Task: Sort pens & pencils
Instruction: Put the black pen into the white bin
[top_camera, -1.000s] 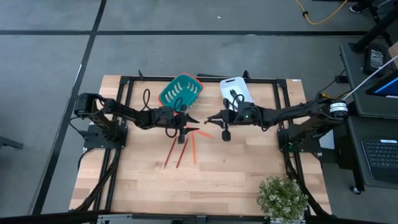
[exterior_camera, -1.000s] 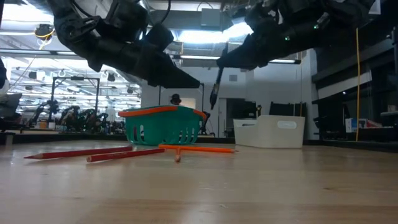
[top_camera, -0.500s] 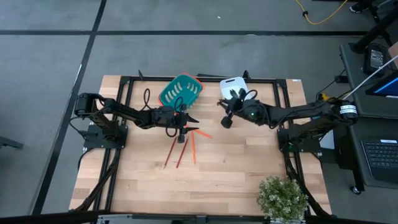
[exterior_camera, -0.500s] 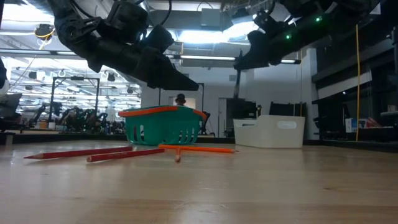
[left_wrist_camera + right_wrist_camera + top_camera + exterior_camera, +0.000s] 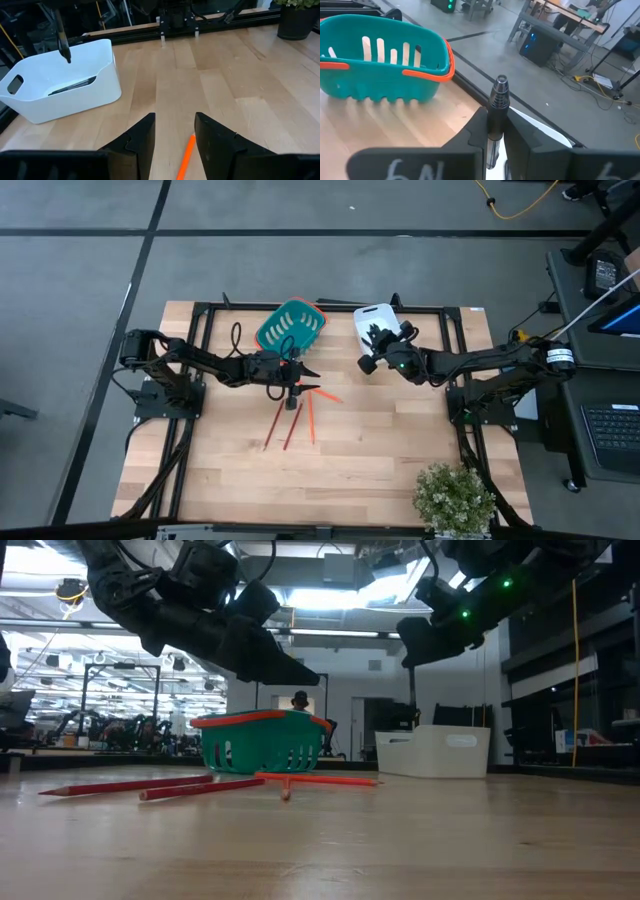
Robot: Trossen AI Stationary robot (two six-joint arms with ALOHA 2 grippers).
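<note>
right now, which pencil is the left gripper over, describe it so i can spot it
Find the teal basket at the table's back edge. In front of it the left gripper hangs open over a fan of pencils. The one beneath it is the bright orange pencil, lying crosswise, while the other three run toward the front edge and two of them are darker red-brown.

Even overhead light; low view backlit, arms silhouetted; wrist foregrounds blurred.
</note>
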